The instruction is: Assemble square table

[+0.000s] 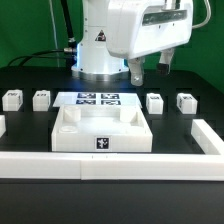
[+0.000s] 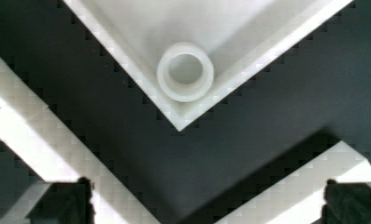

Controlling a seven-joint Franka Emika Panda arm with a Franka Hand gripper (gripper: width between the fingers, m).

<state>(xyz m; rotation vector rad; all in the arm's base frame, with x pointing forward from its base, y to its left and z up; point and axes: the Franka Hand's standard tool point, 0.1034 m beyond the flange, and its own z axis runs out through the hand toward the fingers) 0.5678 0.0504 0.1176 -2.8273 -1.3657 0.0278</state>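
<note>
The white square tabletop (image 1: 100, 130) lies tray-side up at the table's middle, with a small tag on its front wall. Four short white legs lie in a row behind it: two toward the exterior view's left (image 1: 12, 99) (image 1: 41, 98) and two toward its right (image 1: 155, 101) (image 1: 187, 101). My gripper (image 1: 150, 67) hangs open and empty, high above the table just off the tabletop's near right corner. In the wrist view one tabletop corner with its round socket (image 2: 185, 70) lies beyond my gripper (image 2: 203, 205). The dark fingertips (image 2: 57, 205) stand wide apart with nothing between them.
The marker board (image 1: 97, 99) lies flat behind the tabletop. A long low white wall strip (image 1: 110, 165) runs along the front and turns back at both ends. The robot base (image 1: 95, 55) stands at the rear. White bands (image 2: 40, 110) cross the wrist view.
</note>
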